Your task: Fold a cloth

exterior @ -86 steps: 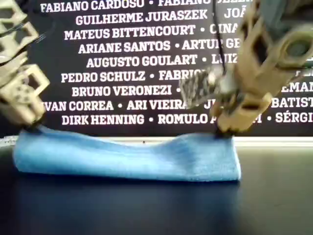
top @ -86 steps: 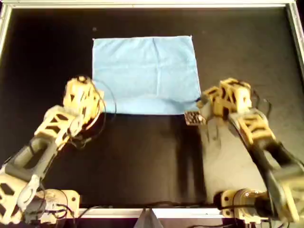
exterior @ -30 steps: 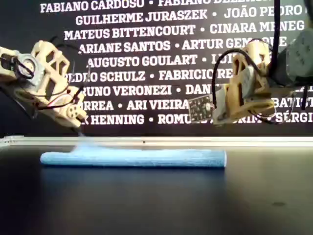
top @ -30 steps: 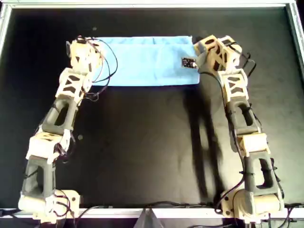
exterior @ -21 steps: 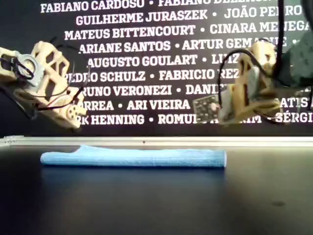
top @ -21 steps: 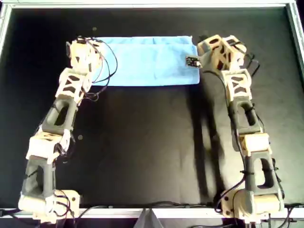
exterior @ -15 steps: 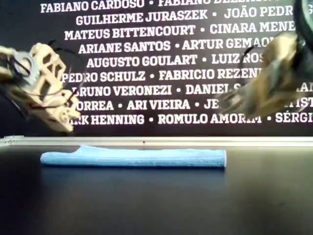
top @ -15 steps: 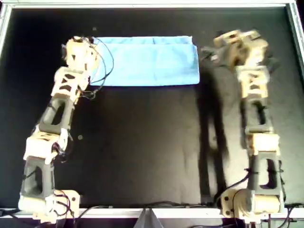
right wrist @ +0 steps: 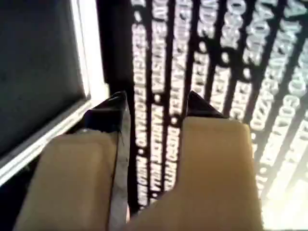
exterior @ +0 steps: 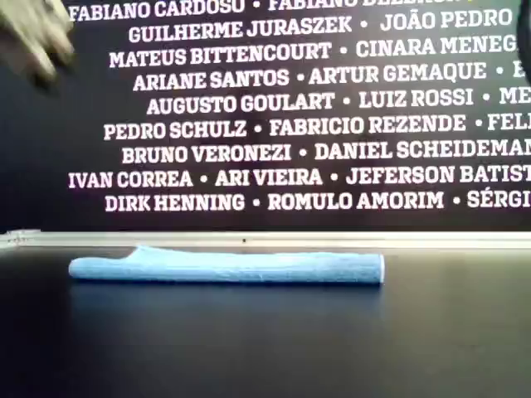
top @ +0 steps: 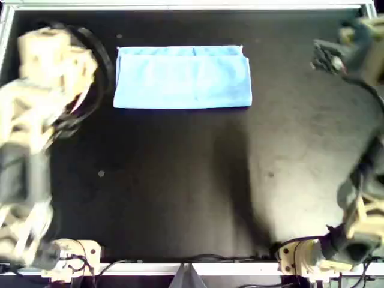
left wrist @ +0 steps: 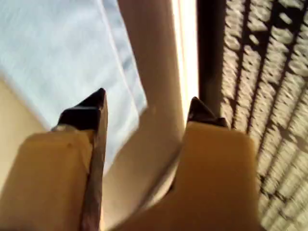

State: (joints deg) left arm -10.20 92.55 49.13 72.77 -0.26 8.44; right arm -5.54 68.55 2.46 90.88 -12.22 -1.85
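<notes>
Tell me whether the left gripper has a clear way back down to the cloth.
Probably yes. The cloth lies folded and flat with nothing on it, and the left gripper is open and empty.

The overhead view is evenly lit from above, and a broad grey sheen is seen on the black counter (top: 180, 198) towards that view's lower right. Both arms are smeared by motion blur there, while the cloth (top: 182, 77) is rendered sharply. In the exterior view the white lettering on the back wall (exterior: 290, 108) is crisp and the foreground counter is left dim. A tan blur is seen at that view's top left. Both wrist views are soft and out of focus; a bright overexposed strip is shown beyond the left tool (left wrist: 147, 108), and the right tool (right wrist: 156, 108) is blurred.
</notes>
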